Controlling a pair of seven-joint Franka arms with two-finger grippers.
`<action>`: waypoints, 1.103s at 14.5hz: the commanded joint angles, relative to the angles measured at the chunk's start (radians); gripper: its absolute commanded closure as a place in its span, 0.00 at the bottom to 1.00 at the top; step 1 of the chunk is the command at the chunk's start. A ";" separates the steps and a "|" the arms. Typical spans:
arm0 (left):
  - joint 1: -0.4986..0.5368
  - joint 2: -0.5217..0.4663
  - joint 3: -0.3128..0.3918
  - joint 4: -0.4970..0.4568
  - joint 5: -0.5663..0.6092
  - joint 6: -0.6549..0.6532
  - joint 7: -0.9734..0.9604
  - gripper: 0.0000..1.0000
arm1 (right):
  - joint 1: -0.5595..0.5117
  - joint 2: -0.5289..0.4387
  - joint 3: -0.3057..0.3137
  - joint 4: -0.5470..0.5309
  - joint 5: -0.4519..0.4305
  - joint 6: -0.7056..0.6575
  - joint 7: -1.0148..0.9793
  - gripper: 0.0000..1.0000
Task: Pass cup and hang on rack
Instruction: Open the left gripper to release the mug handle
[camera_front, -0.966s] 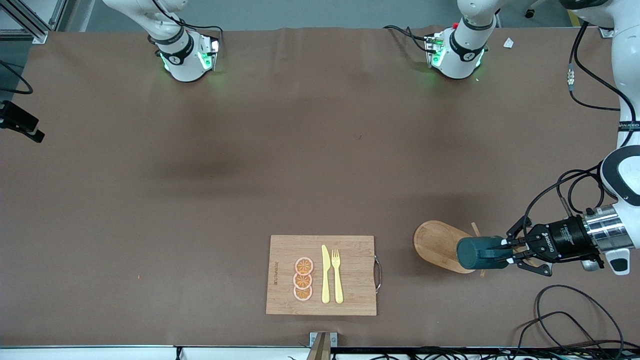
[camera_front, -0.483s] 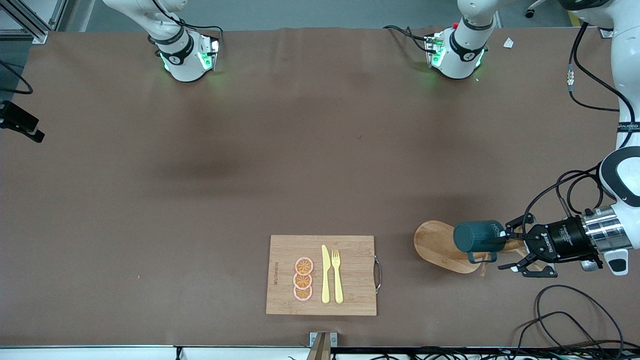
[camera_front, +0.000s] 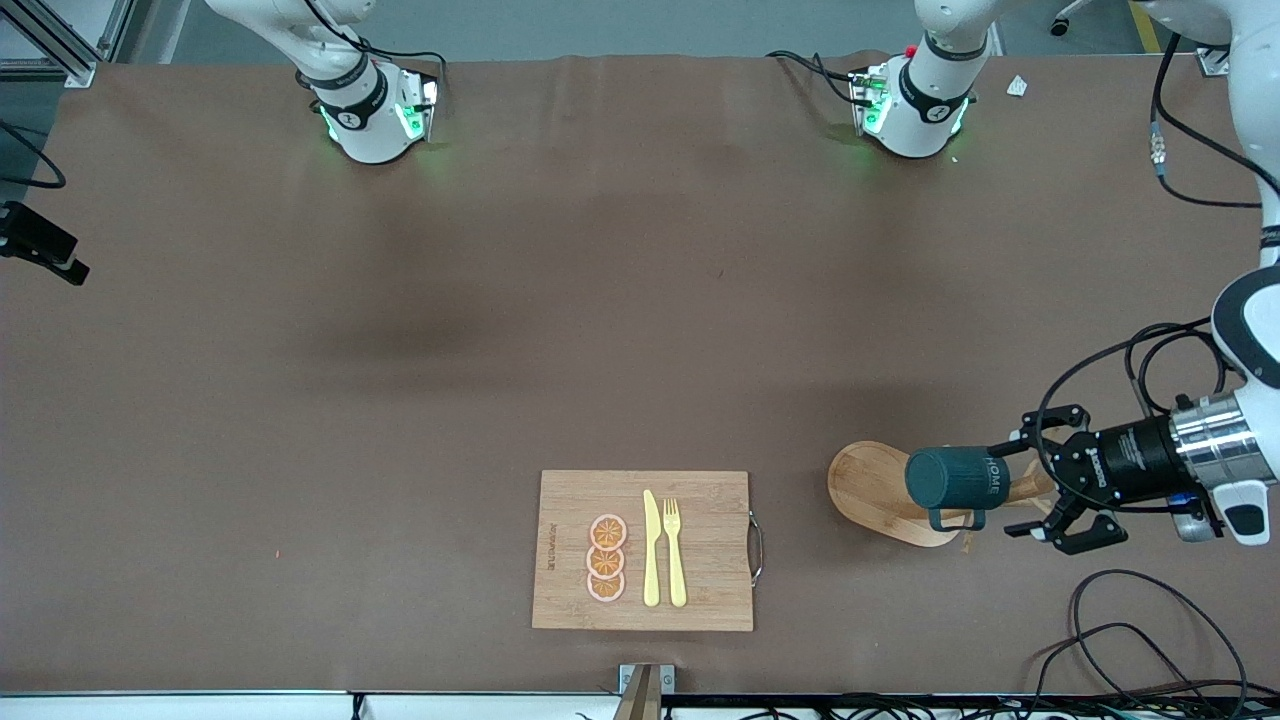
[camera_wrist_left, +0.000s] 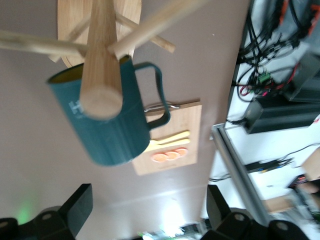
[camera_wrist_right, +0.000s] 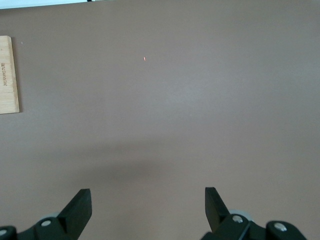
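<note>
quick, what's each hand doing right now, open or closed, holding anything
Left hand: open, holding nothing, beside the cup hung on the rack.
Right hand: open, holding nothing, over bare table.

The left wrist view shows the rack's (camera_front: 872, 487) post and pegs.

High front view faces both arms, wrist views look down, all share cutting board (camera_front: 643, 550).

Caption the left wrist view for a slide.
Cup hangs with its mouth over a rack peg; open left pincer clear of it.
</note>
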 joint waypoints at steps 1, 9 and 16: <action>-0.001 -0.110 -0.020 -0.017 0.182 -0.109 0.109 0.00 | -0.017 -0.008 0.011 0.000 0.002 -0.003 -0.013 0.00; 0.012 -0.268 -0.133 -0.013 0.598 -0.410 0.715 0.00 | -0.017 -0.008 0.011 0.000 0.002 -0.003 -0.013 0.00; 0.006 -0.289 -0.134 -0.011 0.613 -0.416 0.883 0.00 | -0.017 -0.008 0.011 0.000 0.002 -0.003 -0.013 0.00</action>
